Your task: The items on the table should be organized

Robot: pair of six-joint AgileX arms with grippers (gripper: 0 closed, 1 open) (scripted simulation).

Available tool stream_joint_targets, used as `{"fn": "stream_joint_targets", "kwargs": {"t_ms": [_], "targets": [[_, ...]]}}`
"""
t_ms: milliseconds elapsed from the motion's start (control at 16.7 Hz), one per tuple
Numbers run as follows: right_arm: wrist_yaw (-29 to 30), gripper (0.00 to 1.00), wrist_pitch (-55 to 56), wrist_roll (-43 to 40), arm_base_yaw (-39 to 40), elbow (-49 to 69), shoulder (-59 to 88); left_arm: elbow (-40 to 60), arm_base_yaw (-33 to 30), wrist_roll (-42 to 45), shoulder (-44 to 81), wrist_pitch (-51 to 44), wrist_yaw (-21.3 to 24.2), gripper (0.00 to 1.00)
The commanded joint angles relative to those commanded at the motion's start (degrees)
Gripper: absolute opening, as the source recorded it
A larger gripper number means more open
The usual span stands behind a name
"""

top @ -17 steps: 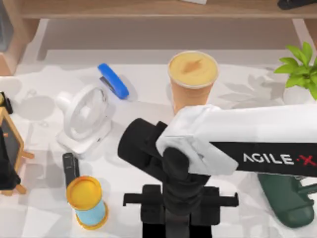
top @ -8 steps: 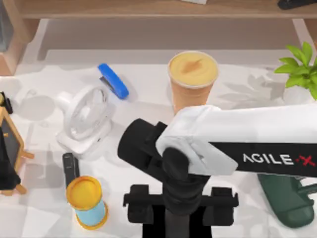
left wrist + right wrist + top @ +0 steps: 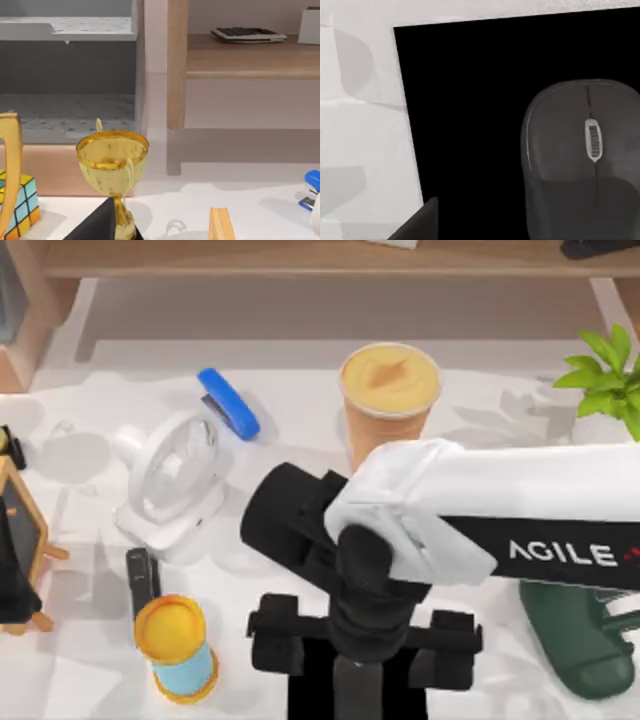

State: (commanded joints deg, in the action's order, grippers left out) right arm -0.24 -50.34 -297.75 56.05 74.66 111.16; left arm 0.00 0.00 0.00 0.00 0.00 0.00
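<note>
White tabletop point(image 3: 300, 400) spans the whole workspace, backed by a wooden shelf point(image 3: 300, 260) on the far side. On the table, a black mat point(image 3: 480, 100) lies directly beneath the right gripper point(image 3: 362, 640), at the near edge.

Right arm point(image 3: 500, 520) reaches in from the right side and hangs its gripper over that mat. The black crossbar of the gripper looks spread wide, though the fingertips themselves are hidden under the wrist, so whether the jaws are open or closed cannot be told with confidence.

Orange drink cup point(image 3: 389, 400) stands upright beyond the gripper, toward the shelf, well apart from it.

Dark grey mouse point(image 3: 585, 165) rests on the mat, close below the right gripper and offset to 1 side of its centre line. Its long axis, marked by the scroll wheel, runs roughly along the wrist camera's viewing direction. Judgement: the right arm is plainly the nearer of the 2, and no descent is needed, as the mouse is already placed on the mat.

Left arm is parked by a gold trophy point(image 3: 112, 165).
</note>
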Motion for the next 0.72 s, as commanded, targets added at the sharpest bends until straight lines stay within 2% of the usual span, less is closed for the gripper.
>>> {"fn": "stream_joint_targets", "kwargs": {"t_ms": [180,360,540,720], "targets": [[0.0,1.0,0.8,7.9,-2.0,0.4,-5.1,0.0,0.0,0.0,0.0,0.0,0.0,1.0],[-0.1,1.0,1.9,21.0,-5.2,0.5,-12.1,0.0,0.0,0.0,0.0,0.0,0.0,1.0],[-0.3,1.0,2.9,39.1,-9.6,-0.2,-19.9,0.0,0.0,0.0,0.0,0.0,0.0,1.0],[-0.8,1.0,3.5,61.7,-15.3,-1.8,-27.7,0.0,0.0,0.0,0.0,0.0,0.0,1.0]]}}
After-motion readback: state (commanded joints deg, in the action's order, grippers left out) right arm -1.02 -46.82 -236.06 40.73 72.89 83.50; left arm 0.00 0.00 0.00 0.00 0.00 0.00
